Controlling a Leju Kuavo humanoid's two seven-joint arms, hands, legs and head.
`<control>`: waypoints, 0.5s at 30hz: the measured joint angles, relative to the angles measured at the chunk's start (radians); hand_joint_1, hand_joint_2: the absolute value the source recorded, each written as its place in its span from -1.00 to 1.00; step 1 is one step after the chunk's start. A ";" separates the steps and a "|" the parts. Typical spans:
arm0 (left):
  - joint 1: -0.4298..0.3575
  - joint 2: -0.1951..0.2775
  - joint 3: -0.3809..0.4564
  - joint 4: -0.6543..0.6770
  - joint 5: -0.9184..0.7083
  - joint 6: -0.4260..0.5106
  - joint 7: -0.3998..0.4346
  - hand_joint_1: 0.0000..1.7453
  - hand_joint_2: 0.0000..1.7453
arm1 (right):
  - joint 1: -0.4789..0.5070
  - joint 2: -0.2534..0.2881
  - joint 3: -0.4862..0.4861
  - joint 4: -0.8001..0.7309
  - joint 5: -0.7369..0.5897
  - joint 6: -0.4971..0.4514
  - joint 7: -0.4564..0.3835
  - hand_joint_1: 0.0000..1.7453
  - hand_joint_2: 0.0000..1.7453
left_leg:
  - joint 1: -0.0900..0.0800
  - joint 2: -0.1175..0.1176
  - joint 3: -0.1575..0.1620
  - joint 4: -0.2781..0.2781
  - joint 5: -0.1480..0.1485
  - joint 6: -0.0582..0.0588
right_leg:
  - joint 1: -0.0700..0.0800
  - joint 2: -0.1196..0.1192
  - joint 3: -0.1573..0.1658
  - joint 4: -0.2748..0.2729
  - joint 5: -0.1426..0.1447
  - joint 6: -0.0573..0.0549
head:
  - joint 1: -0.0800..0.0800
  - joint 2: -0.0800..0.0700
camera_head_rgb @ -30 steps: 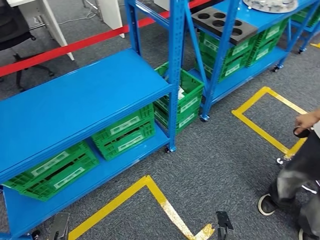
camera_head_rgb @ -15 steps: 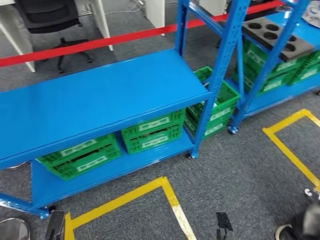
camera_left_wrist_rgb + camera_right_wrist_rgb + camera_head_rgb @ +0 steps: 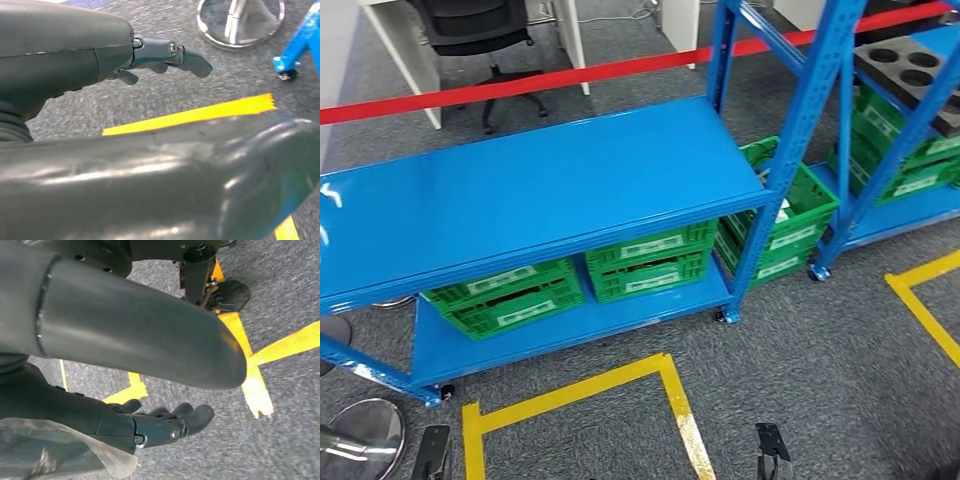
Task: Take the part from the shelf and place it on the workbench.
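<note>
Both arms hang down over the grey carpet. Left hand point(image 3: 166, 52) has fingers stretched out, holding nothing; right hand point(image 3: 166, 425) likewise loose and empty. Blue shelf point(image 3: 539, 200) sits ahead; can't spot the part.

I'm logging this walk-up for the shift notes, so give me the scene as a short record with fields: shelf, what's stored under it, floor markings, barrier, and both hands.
shelf: blue shelf, its top board bare
stored below: green crates on the lower board
neighbouring rack: black foam tray with round holes
floor markings: yellow tape on grey carpet
barrier: red tape behind the shelf
left hand: hangs over the carpet, fingers extended, holding nothing
right hand: hangs over the carpet, fingers extended, holding nothing
part: not identifiable
</note>
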 joint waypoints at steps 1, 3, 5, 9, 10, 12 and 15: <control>0.000 0.000 0.000 0.000 0.000 0.000 0.000 -1.00 -1.00 | 0.000 0.000 0.000 0.000 0.000 0.000 0.000 -1.00 -1.00 | 0.000 0.001 0.009 -0.018 0.012 0.001 | 0.000 -0.004 0.001 0.000 -0.001 0.000 | 0.000 0.000; -0.002 0.000 0.001 0.000 -0.001 -0.002 0.001 -1.00 -1.00 | -0.002 0.000 -0.002 0.000 -0.001 -0.002 -0.003 -1.00 -1.00 | -0.011 0.037 0.070 -0.145 0.068 0.017 | 0.005 -0.031 0.009 0.000 -0.008 0.006 | 0.001 0.000; 0.000 -0.001 0.003 0.000 -0.002 0.001 0.005 -1.00 -1.00 | -0.007 0.001 -0.010 0.000 -0.015 -0.019 -0.020 -1.00 -1.00 | -0.020 0.067 0.130 -0.275 0.111 0.043 | 0.009 -0.041 0.014 0.012 -0.032 0.025 | 0.005 0.000; -0.004 -0.003 0.006 0.000 -0.009 0.006 0.006 -1.00 0.00 | -0.007 0.001 -0.034 -0.001 -0.040 -0.036 -0.039 -1.00 -1.00 | -0.016 0.034 0.138 -0.297 0.110 0.061 | 0.006 0.041 -0.094 0.224 -0.134 0.044 | 0.014 0.000; -0.004 -0.004 0.006 0.000 -0.010 0.006 0.006 -1.00 0.50 | -0.005 0.001 -0.038 -0.001 -0.042 -0.036 -0.040 -1.00 -0.50 | -0.016 0.027 0.138 -0.296 0.109 0.062 | 0.006 0.046 -0.120 0.264 -0.138 0.045 | 0.014 0.000; -0.003 -0.005 0.007 0.000 -0.010 0.005 0.008 -1.00 1.00 | -0.004 0.001 -0.045 -0.001 -0.044 -0.037 -0.047 -1.00 0.50 | -0.015 0.015 0.142 -0.294 0.106 0.060 | 0.005 0.047 -0.125 0.238 -0.088 0.047 | 0.014 0.000; -0.002 -0.001 0.001 -0.003 -0.004 -0.006 0.026 -1.00 1.00 | -0.002 0.001 -0.047 -0.001 -0.056 -0.039 -0.060 -1.00 1.00 | -0.015 0.004 0.144 -0.283 0.096 0.048 | 0.003 0.050 -0.053 0.058 0.009 0.045 | 0.014 0.000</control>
